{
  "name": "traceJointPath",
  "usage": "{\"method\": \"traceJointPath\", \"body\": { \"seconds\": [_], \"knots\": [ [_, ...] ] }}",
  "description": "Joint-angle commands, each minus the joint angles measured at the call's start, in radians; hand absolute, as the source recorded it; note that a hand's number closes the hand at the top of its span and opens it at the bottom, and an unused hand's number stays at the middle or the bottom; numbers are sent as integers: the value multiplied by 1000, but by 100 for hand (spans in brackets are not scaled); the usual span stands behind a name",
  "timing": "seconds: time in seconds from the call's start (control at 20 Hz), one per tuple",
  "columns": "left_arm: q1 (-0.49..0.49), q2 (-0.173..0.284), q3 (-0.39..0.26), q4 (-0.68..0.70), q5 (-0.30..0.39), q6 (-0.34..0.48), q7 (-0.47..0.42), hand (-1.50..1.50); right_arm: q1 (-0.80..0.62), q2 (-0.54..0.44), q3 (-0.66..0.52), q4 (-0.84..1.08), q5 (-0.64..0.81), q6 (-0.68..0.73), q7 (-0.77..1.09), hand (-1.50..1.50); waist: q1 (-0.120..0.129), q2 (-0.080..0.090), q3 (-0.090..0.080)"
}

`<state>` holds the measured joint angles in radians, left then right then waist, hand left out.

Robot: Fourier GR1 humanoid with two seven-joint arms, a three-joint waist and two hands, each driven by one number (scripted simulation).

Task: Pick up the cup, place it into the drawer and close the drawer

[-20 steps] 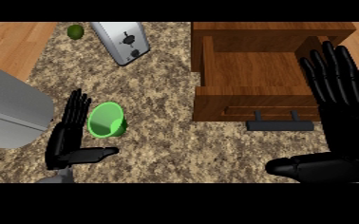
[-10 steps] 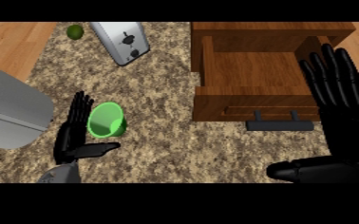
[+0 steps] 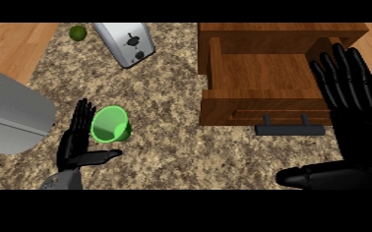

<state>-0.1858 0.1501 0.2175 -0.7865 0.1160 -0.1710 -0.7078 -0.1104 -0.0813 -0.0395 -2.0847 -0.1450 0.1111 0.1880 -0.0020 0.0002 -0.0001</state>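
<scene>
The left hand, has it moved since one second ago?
Yes. The left hand has shifted slightly toward the view's lower edge, judged against the green cup, which stays in place on the counter.

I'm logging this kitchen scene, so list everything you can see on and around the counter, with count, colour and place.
cup: one, green, on the counter, lower left, beside the left hand
drawer: one, brown wood, open, upper right, dark handle in front
toaster: one, silver, top centre-left
round fruit: one, green, top left
grey appliance: one, at the left edge
counter: one, speckled brown stone
left hand: black, open, next to the cup
right hand: black, open, right edge
</scene>
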Motion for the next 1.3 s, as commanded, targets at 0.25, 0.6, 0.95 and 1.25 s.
{"method": "traceJointPath", "body": {
  "seconds": [0.25, 0.6, 0.95, 1.25],
  "knots": [
    [-114, -5, 3, 198, -7, -24, -115, -150, -18, -13, -8, -8, -2, 7, 13, -150, -2, 0, 0],
    [-199, 51, 43, 395, 9, -103, -198, -150, 38, 27, 34, -37, 7, 1, -6, -150, -7, 2, -1],
    [-248, -4, 39, 429, 27, -109, -213, -150, -40, -1, 5, 40, 12, 2, 5, -150, -5, 2, -1],
    [-231, 5, 32, 499, 27, -258, -292, -150, -6, 2, -6, 17, -12, 14, -16, -150, -13, 6, -2]
  ]
}}
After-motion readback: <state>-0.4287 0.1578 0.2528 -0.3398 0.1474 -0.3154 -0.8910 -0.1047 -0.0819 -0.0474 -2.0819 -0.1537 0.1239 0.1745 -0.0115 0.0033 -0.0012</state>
